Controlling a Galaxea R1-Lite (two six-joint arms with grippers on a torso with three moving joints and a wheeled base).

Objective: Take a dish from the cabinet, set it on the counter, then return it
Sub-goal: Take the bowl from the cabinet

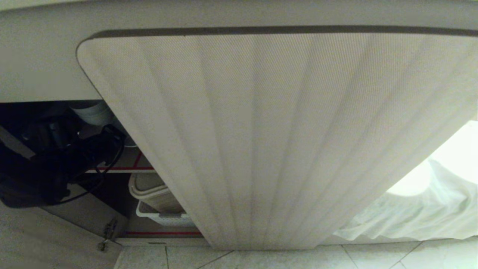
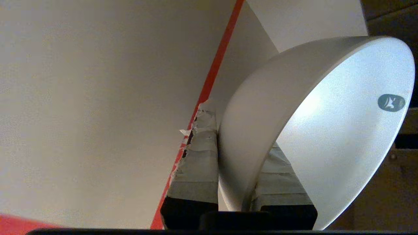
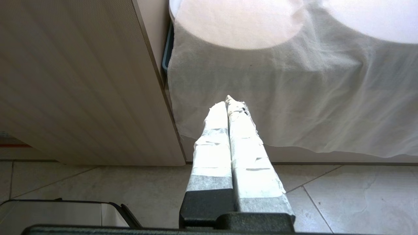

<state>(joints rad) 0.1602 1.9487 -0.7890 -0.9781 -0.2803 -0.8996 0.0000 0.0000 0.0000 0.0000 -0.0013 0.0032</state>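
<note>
Left gripper reaching inside the open cabinet, taped fingers clamped on the rim of the dish, one finger against its outer wall and the other inside, the white bowl tipped on edge and lifted beside a shelf edged in red tape. Right gripper parked low outside the cabinet, fingers pressed together and empty, pointing toward a white cloth draped beside the fluted door, above the tiled floor. In the head view, only the dark left arm seen going into the cabinet opening, near stacked pale containers on a lower shelf.
</note>
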